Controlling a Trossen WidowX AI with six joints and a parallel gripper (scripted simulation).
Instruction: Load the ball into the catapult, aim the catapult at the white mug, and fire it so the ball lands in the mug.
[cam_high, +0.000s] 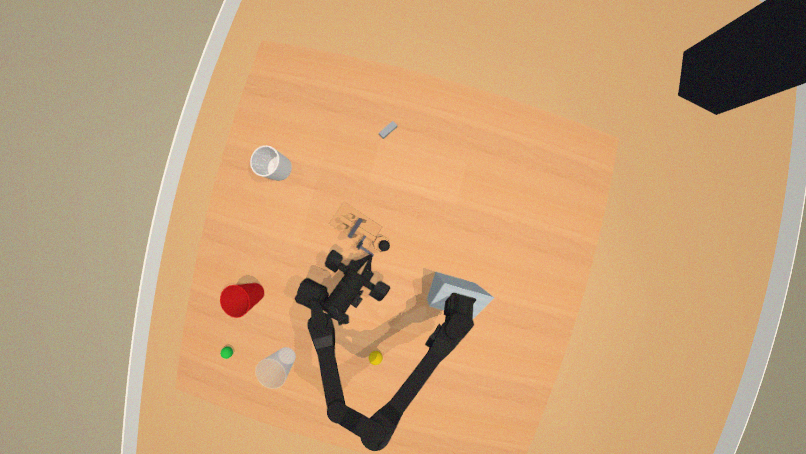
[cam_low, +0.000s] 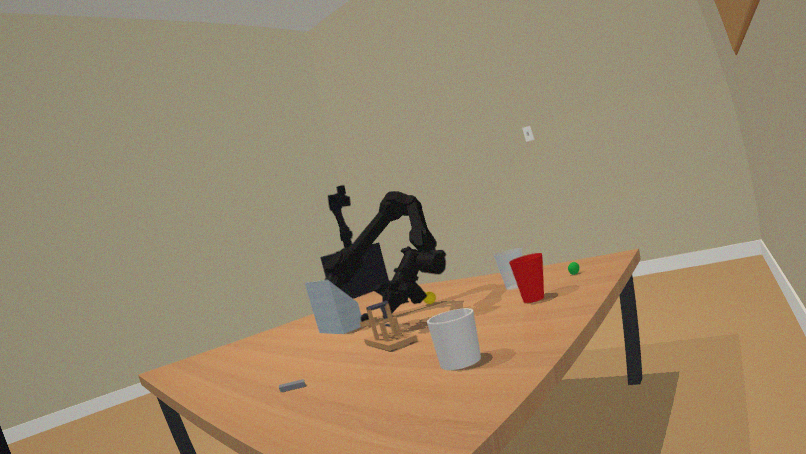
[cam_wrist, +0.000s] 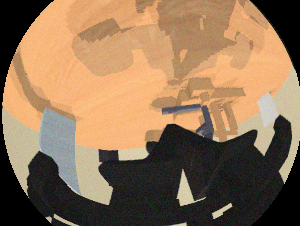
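Note:
The small wooden catapult (cam_high: 356, 227) (cam_low: 390, 344) with dark blue parts stands on the table. A black ball (cam_high: 383, 245) is at its rear end; whether it sits fully in the cup is too small to tell. The white mug (cam_high: 283, 169) (cam_low: 456, 345) (cam_wrist: 267, 110) stands upright beyond the catapult's front, roughly in line with ball and frame in the overhead view. My gripper (cam_high: 370, 257) (cam_low: 390, 309) is shut and empty, low and pointing down, its tips close beside the catapult's rear blue part. Contact cannot be told. In the wrist view the fingers hide part of the catapult and nearly all the ball.
A red cup (cam_high: 235, 301) (cam_low: 529, 279), a translucent cup (cam_high: 272, 371) (cam_low: 507, 269), a green ball (cam_high: 226, 352) (cam_low: 573, 268) and a yellow ball (cam_high: 375, 358) (cam_low: 430, 297) are behind. A blue-grey block (cam_high: 438, 288) (cam_low: 332, 309) stands near the arm's base. A grey bar (cam_high: 388, 129) (cam_low: 292, 386) lies farther out.

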